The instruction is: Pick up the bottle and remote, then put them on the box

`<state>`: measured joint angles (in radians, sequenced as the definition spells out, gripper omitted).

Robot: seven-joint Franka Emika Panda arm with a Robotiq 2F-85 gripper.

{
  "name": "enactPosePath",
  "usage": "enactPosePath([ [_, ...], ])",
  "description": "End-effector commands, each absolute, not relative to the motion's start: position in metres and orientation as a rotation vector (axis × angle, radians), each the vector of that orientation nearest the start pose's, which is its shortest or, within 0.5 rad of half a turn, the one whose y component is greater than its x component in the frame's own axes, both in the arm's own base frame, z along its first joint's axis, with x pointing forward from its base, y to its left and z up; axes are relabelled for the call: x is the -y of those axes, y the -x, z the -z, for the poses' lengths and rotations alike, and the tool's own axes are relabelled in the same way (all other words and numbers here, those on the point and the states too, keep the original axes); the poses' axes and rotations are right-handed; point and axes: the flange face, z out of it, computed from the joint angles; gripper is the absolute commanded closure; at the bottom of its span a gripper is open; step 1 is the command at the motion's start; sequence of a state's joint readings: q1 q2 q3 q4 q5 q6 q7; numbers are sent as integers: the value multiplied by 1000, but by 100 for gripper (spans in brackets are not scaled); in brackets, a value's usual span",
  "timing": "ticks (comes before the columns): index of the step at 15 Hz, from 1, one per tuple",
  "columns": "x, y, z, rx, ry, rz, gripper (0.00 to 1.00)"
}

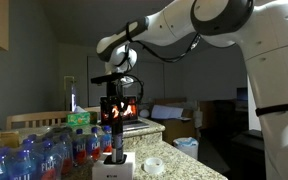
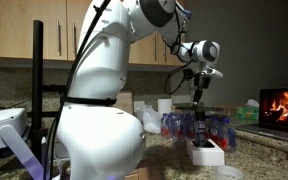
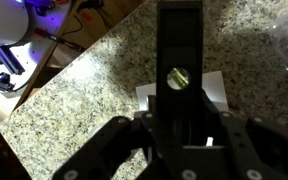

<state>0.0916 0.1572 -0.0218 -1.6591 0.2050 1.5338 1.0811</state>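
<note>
My gripper (image 3: 184,122) is shut on a long flat black remote that has one round pale button. It lies flat across the top of the small dark bottle, which stands on the low white box (image 3: 217,92) on the granite counter. In both exterior views the gripper (image 1: 111,117) (image 2: 197,106) points straight down, with the remote (image 1: 112,143) (image 2: 198,131) below it and the box (image 1: 112,168) (image 2: 207,154) under that. I cannot tell whether the remote's end touches the box. The small dark bottle shows in both exterior views.
Several clear water bottles with blue and red labels (image 1: 44,150) (image 2: 224,125) crowd the counter beside the box. A white tape roll (image 1: 153,165) lies close by. Speckled granite (image 3: 74,110) surrounds the box. A screen showing a fire (image 2: 282,107) glows behind.
</note>
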Motion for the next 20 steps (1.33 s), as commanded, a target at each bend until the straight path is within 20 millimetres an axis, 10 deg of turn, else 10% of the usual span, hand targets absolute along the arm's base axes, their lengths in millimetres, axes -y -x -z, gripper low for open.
enactPosePath([
  [1, -62, -573, -496, -1558, 2659, -513, 78],
  [9, -63, -572, -497, -1556, 2659, -514, 8],
  [20, -62, -571, -498, -1556, 2659, -510, 2],
])
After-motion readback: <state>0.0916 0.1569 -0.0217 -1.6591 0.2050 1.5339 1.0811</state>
